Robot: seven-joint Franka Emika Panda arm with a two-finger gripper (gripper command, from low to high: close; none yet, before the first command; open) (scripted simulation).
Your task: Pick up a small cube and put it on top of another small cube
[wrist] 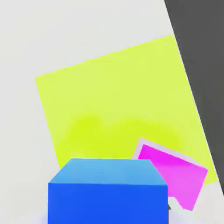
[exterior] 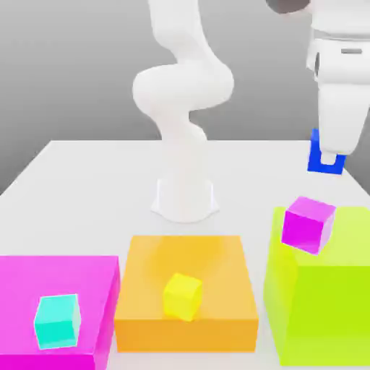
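blue cube (exterior: pixel 319 160): upper part hidden behind the hand | lime block (exterior: pixel 325 289): cut by frame edge, below the fingers | magenta block (exterior: pixel 50 289): cut at edge

Bright, even, soft-shadowed, sharp simulator renders.

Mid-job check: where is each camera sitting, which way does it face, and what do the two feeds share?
Exterior view: off the arm, facing the arm's base across the white table and three big blocks; the arm and gripper, shut on the blue cube, show.
Hand view: on the hand, looking down past the blue cube onto the lime block.
Shared: blue cube, lime block, magenta cube.
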